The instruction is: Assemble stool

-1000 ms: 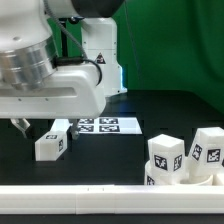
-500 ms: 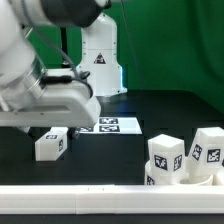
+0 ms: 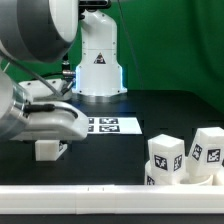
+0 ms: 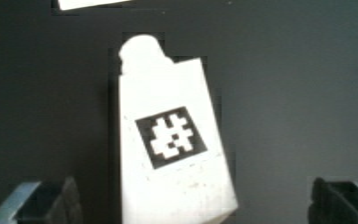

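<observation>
Found the claw (image 4: 194, 204) spread wide in the wrist view, one dark fingertip (image 4: 41, 203) on each side of a single white stool leg (image 4: 169, 130). Noted dark worktop (image 4: 300, 90) showing as a clear gap between each fingertip and the leg's flanks; recorded no contact on either side and nothing gripped. Observed the leg lying flat on the worktop, long axis running away from the fingertips, a black-and-white square tag on its upward face and a narrower rounded stub at its far end. Confirmed in the exterior view: the same leg (image 3: 48, 151) on the black worktop (image 3: 120, 160) toward the exterior view's left, its upper part covered by the bulk of the arm (image 3: 40, 110) hanging directly over it; could not make out the fingers themselves from that side. Logged the marker board (image 3: 112, 125) just beside that leg, toward the exterior view's right and slightly behind. Logged two further legs (image 3: 168, 155) (image 3: 210, 148) standing upright, close together, at the exterior view's right, well apart from the claw, tags facing the camera. Noted a long white rail (image 3: 90, 203) running across the near edge.
</observation>
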Tool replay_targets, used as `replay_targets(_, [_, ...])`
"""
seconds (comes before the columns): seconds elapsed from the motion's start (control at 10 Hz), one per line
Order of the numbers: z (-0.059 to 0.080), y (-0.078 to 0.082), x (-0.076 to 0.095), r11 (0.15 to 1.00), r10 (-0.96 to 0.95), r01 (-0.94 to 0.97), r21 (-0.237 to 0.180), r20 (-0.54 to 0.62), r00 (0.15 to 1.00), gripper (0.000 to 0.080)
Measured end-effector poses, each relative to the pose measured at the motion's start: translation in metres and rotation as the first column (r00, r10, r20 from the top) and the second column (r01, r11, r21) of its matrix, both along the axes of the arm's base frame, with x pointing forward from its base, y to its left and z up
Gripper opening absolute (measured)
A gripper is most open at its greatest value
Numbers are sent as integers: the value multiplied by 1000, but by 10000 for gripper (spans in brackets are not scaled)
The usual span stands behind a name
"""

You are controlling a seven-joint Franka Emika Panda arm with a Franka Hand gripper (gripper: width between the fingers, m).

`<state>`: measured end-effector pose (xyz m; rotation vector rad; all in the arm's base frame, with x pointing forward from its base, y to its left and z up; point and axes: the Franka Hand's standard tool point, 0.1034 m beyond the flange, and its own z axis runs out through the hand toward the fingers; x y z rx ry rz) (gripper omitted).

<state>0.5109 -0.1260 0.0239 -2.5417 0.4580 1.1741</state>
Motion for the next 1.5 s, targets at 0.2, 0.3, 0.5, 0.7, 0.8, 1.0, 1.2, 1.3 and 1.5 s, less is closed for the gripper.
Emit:
replay_targets(0.2, [-7,3,-1,1000,3,-3,-10,3,1000,649])
replay_targets(0.3, [-9,2,-5,1000,0,0,-15,-10,1000,649])
replay_targets(0.5, [-9,2,-5,1000,0,0,-16,-6,1000,649])
replay_targets(0.7, [-10,2,-6,1000,2,-2,-23,0,1000,620])
replay_targets(0.8, [-10,4,-7,1000,10,-10,-28,-1,1000,620])
replay_targets(1.0, [-10,5,-6,1000,13,-13,-28,-1,1000,440])
replay_targets(1.2, [-10,5,-6,1000,13,-13,-28,-2,1000,335])
replay_targets(1.3, [-10,5,-6,1000,13,-13,-28,-2,1000,335])
replay_targets(1.5, [-6,5,0,999,18,-17,-30,12,1000,335])
